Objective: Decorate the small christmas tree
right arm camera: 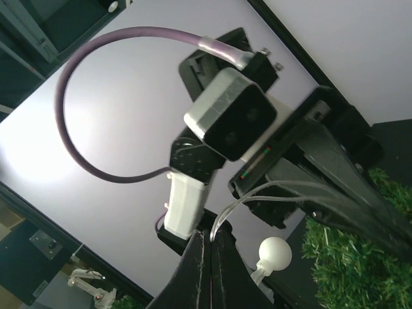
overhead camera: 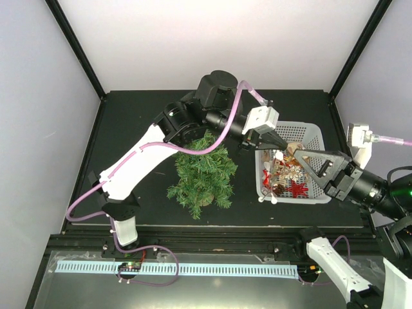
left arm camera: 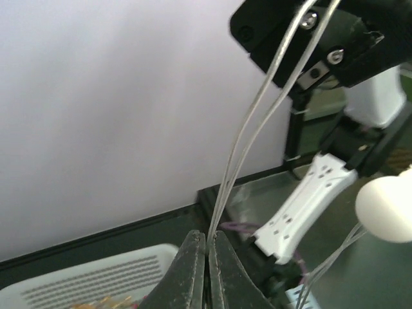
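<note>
Left gripper and right gripper are each being pinched shut on one thin, clear thread loop, which is being stretched between their black tapered fingers above the white slatted plastic basket. The bristly, dark-green, conical small christmas tree is being shown standing on the black table, left of both grippers, just beside the basket. A smooth white ball ornament is being dangled near the fingertips.

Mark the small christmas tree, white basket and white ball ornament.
small christmas tree (overhead camera: 203,175): top view, centre foliage.
white basket (overhead camera: 306,126): top view, far rim.
white ball ornament (right arm camera: 275,250): right wrist view, ball's middle.
</note>
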Tool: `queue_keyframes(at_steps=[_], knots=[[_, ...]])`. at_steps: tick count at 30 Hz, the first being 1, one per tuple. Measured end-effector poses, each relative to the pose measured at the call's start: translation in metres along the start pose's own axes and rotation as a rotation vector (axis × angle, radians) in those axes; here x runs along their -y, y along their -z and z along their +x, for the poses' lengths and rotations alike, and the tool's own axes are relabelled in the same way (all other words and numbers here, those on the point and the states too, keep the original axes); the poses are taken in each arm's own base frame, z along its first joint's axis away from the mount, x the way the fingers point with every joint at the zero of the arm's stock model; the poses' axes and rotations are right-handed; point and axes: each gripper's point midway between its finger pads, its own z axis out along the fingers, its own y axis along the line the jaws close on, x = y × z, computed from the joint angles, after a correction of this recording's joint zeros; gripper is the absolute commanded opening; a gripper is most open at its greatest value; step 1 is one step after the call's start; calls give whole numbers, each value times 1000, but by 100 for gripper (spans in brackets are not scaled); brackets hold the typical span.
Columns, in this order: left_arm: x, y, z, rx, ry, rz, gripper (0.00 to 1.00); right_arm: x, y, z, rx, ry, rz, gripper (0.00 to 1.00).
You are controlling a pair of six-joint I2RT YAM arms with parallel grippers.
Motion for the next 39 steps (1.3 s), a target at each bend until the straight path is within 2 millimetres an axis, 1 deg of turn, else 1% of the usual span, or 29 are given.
queue_keyframes(at_steps=[3, 6, 9, 12, 15, 19, 21, 26, 28, 31, 35, 39], knots=[[-7, 11, 1, -46, -76, -108, 2, 5, 3, 5, -3, 5, 21, 1], [-13, 29, -6, -83, -179, -226, 1, 10, 8, 10, 0, 22, 56, 1], [-15, 54, -25, -104, -317, -370, 1, 21, 13, 16, -2, 31, 115, 1], [-3, 69, -47, -114, -467, -459, 2, 33, 14, 18, -3, 39, 165, 1], [5, 71, -58, -143, -595, -517, 2, 36, 14, 17, 5, 63, 184, 1], [3, 66, -63, -222, -759, -612, 2, 36, 18, 14, 23, 86, 206, 1], [4, 64, -65, -250, -813, -643, 2, 35, 22, 12, 36, 102, 222, 1], [13, 58, -73, -294, -937, -700, 1, 32, 31, -2, 95, 162, 289, 1], [13, 57, -71, -328, -991, -720, 2, 30, 34, -6, 110, 181, 307, 1], [4, 58, -65, -394, -1059, -764, 1, 25, 35, -11, 121, 201, 308, 1], [-16, 60, -62, -487, -1157, -858, 2, 17, 30, -6, 85, 195, 256, 1], [-37, 60, -73, -527, -1219, -954, 2, 11, 18, 2, 22, 164, 158, 1]])
